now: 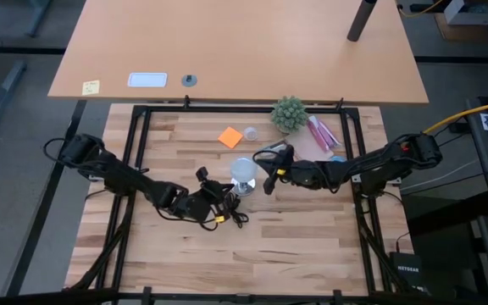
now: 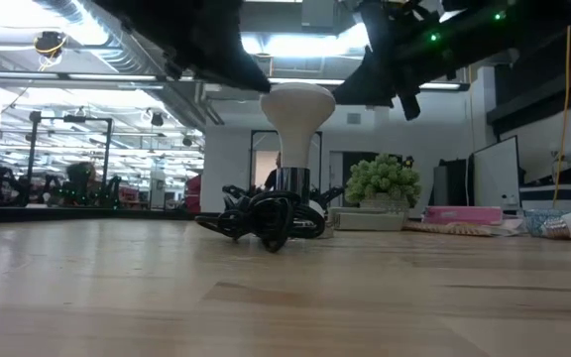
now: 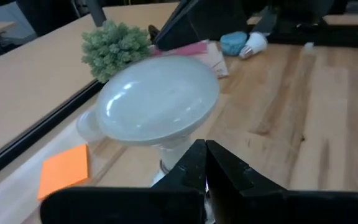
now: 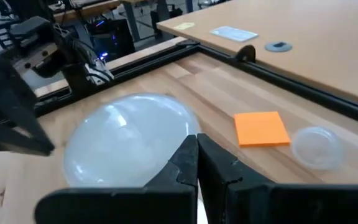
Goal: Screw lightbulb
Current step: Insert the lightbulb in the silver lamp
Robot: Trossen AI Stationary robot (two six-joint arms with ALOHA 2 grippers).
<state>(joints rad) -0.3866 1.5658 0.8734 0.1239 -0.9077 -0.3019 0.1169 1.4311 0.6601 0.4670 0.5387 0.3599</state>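
Orange sticky note (image 1: 230, 136), small green plant (image 1: 288, 113), pink packet (image 1: 322, 133), yellow note (image 1: 91, 86), wooden table (image 1: 312, 246)

White lettering that appears to read "NETGEAR" sits on a small flat black box (image 1: 407, 269) at the table's front right corner, in front of the right arm's base. No other text, label or number is legible.

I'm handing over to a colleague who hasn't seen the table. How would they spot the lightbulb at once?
Start at the butcher-block table and go to its middle, where both arms meet. There the lightbulb stands upright, head up, neck in a shiny base wrapped in black cord. It is the only upright white frosted pear shape; the nearby sticky note is flat and orange.
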